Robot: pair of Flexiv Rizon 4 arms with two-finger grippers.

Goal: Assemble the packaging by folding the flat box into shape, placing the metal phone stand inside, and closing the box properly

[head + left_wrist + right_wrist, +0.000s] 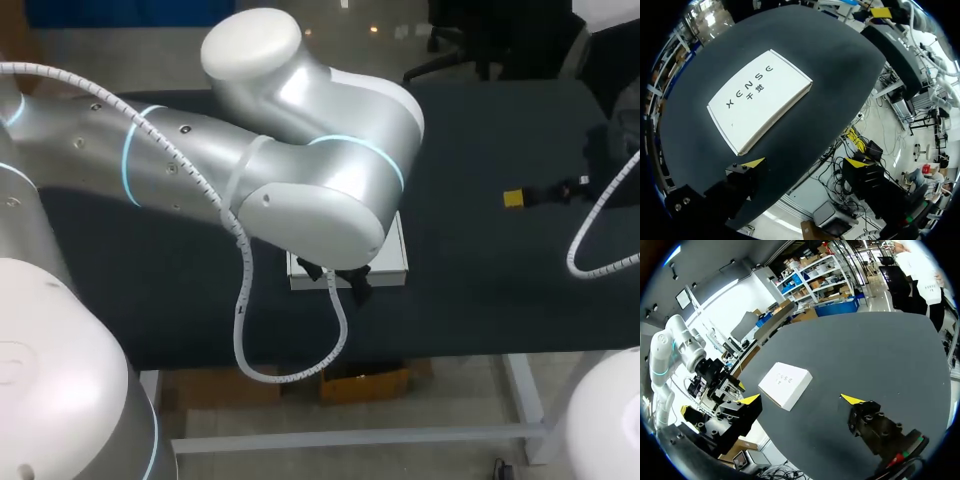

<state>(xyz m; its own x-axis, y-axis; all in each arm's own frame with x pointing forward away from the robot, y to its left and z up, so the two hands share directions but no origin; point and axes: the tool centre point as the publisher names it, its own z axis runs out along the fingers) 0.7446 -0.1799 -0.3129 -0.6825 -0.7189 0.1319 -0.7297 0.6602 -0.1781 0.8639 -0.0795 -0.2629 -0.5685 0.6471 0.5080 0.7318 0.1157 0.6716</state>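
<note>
A white, flat box (760, 97) lies closed on the dark table, printed face up. In the head view my left arm hides most of the box (396, 262). My left gripper (805, 162) hangs open above the table's front edge, with the box just ahead of it, nearer one finger. Nothing is between its fingers (754, 162). My right gripper (801, 399) is open and empty, well back from the box (786, 384); in the head view the right gripper (520, 197) is at the right of the table. No metal phone stand is visible.
The dark table (480, 290) is bare around the box. My left arm's ribbed cable (290, 370) loops down past the table's front edge. In the right wrist view my left gripper (722, 382) stands to the left of the box, at the table's edge.
</note>
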